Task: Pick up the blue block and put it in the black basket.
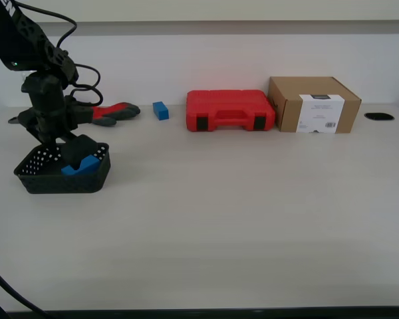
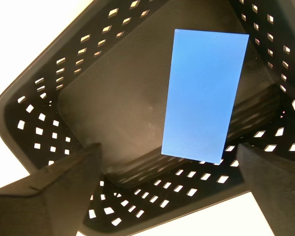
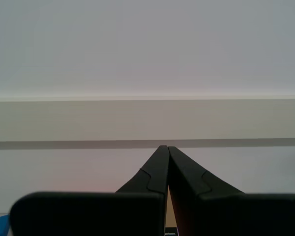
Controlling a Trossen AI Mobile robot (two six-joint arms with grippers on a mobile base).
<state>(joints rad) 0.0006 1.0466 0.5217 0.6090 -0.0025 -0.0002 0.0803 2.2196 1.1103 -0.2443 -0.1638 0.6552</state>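
The blue block (image 1: pixel 81 166) lies inside the black basket (image 1: pixel 60 181) at the exterior view's left. My first gripper (image 1: pixel 72 151) hangs just above the basket with its jaws open and holds nothing. In the first wrist view the blue block (image 2: pixel 205 93) rests flat on the floor of the black basket (image 2: pixel 39 113), beyond my first gripper (image 2: pixel 168 167), whose fingers (image 2: pixel 54 196) stand wide apart and clear of it. My second gripper (image 3: pixel 167 148) is shut and empty, facing a pale wall. It does not show in the exterior view.
Along the back of the table stand a small blue cube (image 1: pixel 161 110), a red and grey work glove, a red plastic case (image 1: pixel 230 110) and a cardboard box (image 1: pixel 314 104). A dark cable hole (image 1: pixel 379 116) sits at the far right.
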